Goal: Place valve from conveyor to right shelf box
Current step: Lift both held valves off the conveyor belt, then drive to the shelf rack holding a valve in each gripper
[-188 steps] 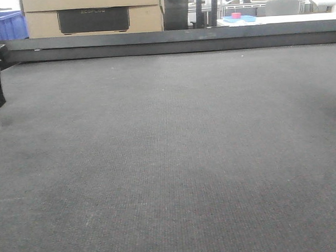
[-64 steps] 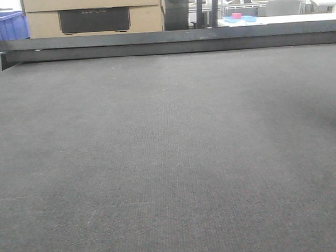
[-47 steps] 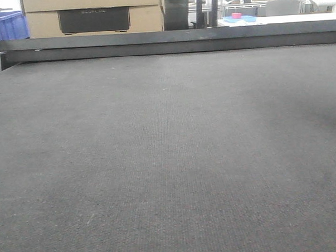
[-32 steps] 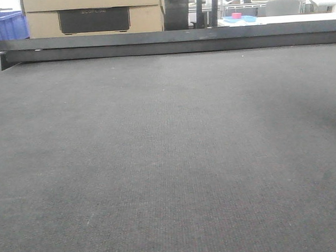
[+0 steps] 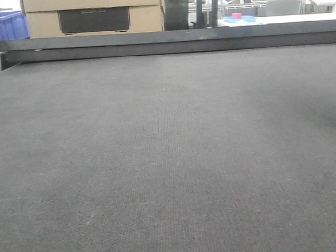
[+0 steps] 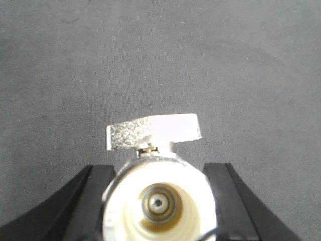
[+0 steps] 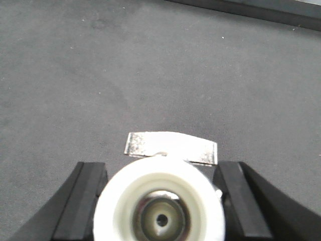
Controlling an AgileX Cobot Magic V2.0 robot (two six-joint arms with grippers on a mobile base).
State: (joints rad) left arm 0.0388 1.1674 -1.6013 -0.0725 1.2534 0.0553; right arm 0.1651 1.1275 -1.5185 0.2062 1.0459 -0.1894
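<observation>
Your left gripper (image 6: 160, 173) is clamped on a valve (image 6: 159, 198), with the conveyor (image 6: 200, 60) beneath it. Your right gripper (image 7: 160, 173) clamps a second valve (image 7: 159, 201) likewise. Swing fast toward the shelf and either could twist loose.

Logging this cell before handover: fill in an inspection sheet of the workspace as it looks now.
Surface: conveyor, dark grey woven belt, bare in front view; dark rail at far edge.
Job's things: left valve, right valve, both held; shelf box not seen.
Clutter: nothing seen.
Grippers: left gripper, right gripper, each shut on its valve.
Cables: nothing seen.
Surroundings: cardboard boxes, blue bin beyond rail.
</observation>
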